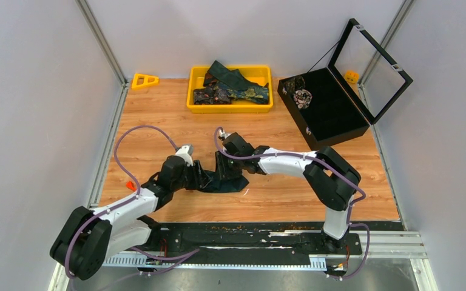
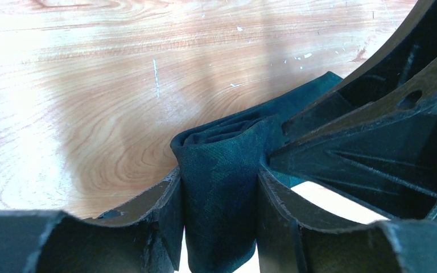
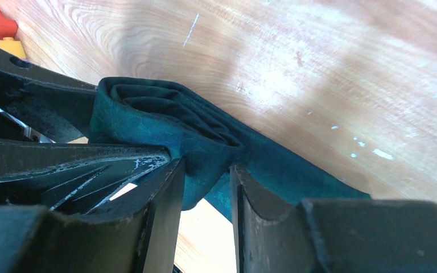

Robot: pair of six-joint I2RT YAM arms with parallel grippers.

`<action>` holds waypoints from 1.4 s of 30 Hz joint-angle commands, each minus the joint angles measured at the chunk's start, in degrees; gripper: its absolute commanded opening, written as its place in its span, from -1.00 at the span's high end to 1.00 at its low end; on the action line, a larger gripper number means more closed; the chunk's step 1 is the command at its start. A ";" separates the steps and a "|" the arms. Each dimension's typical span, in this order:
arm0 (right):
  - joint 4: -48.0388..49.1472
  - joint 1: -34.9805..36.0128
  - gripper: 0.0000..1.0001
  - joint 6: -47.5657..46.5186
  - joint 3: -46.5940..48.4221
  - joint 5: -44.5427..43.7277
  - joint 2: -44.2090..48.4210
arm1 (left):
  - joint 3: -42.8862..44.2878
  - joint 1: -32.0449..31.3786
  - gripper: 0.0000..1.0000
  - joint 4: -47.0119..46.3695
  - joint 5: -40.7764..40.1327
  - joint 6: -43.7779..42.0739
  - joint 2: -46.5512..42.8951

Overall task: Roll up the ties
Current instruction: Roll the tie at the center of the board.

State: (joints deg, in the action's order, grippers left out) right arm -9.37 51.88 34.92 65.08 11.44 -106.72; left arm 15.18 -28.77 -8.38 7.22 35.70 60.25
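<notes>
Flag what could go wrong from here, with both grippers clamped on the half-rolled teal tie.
1. The coil of the teal tie looks loose and flattened. If the left gripper or right gripper opens, it may spring undone.
2. Both grippers sit crowded together on the same bundle, so any turn could knock them against each other.
3. The unrolled tail lies on the table and could drag askew.

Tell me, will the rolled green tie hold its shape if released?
Probably not: the green tie shows loose soft layers, so the coil likely unwinds. Its tail lies flat on the table, so it probably droops when lifted.
</notes>
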 commanded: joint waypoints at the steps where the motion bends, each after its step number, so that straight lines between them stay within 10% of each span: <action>1: -1.63 -1.83 0.28 -3.65 2.91 -1.74 3.50 | 3.64 0.30 0.04 6.64 -1.28 -2.70 0.69; 28: 0.64 -4.82 0.42 -4.79 -6.68 0.10 5.47 | 15.08 -0.35 0.17 22.16 -7.12 -9.79 3.32; 42: -2.78 -9.12 0.41 -7.12 -8.88 -5.87 14.62 | 22.74 -7.48 0.17 32.62 -25.91 -12.09 7.26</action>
State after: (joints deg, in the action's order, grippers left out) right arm -12.47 45.10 28.58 58.37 7.75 -95.79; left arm 35.22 -34.94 20.91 -11.11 25.10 66.35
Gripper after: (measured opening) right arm 0.295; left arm 0.418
